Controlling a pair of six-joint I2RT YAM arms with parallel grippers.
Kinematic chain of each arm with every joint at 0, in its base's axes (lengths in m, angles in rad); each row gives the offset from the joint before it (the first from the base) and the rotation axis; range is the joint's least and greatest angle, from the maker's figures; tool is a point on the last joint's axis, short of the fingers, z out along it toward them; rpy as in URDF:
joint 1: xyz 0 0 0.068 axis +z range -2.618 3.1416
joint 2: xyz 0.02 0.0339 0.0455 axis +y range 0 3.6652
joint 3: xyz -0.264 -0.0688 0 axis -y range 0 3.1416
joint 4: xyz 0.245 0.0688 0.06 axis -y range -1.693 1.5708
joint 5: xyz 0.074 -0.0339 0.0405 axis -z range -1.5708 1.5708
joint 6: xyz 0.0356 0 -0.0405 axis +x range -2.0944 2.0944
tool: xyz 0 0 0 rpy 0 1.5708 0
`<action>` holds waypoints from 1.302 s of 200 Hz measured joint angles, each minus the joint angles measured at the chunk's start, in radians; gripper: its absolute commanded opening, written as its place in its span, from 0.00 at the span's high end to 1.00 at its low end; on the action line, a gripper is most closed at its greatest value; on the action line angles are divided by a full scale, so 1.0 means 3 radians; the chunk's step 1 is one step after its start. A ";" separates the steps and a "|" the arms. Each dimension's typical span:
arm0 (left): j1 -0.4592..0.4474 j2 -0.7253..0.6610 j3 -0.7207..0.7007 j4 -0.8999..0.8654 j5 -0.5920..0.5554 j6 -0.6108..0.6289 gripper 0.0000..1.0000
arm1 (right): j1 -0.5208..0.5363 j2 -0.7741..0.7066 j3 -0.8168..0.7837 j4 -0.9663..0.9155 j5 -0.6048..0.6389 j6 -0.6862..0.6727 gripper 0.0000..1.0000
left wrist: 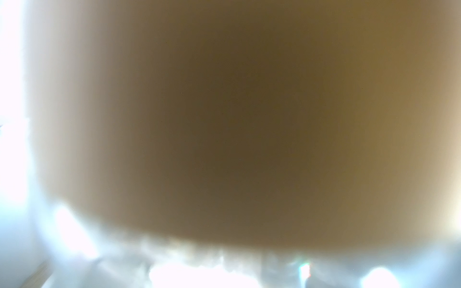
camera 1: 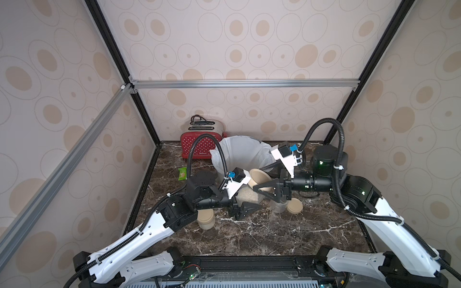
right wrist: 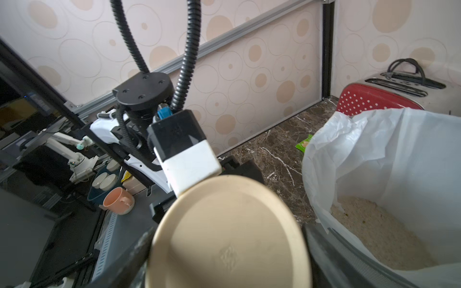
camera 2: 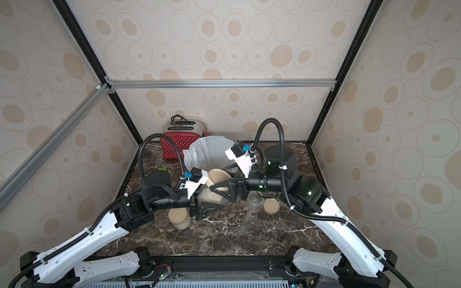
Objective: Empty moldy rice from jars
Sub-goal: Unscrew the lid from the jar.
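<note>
Glass jars (camera 1: 206,223): three; left gripper (camera 1: 250,200) grasps rice-filled jar (camera 1: 247,197); right gripper (camera 1: 259,180) clamps beige lid (right wrist: 224,237), one of three.

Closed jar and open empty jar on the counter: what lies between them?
The left pincer, gripping a tilted rice jar, hangs between the closed jar and the empty jar; both top views show it.

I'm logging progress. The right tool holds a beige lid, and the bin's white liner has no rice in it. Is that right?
Not quite. The right tool does hold the beige lid, but the white liner has a layer of rice in its bottom; the right wrist view shows it.
</note>
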 measured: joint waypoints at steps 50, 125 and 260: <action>0.0017 0.0043 0.0116 0.0221 0.0337 -0.0249 0.65 | -0.0270 0.0328 0.0529 -0.0206 -0.0913 -0.0411 0.49; 0.0017 0.0075 0.0160 0.0390 0.0521 -0.0341 0.65 | -0.0359 0.0469 0.0768 -0.0326 -0.1348 -0.0656 0.42; 0.0010 0.0102 0.0056 0.0441 0.0408 -0.0338 0.65 | -0.0341 0.0365 0.0552 -0.0181 -0.1158 -0.0523 0.00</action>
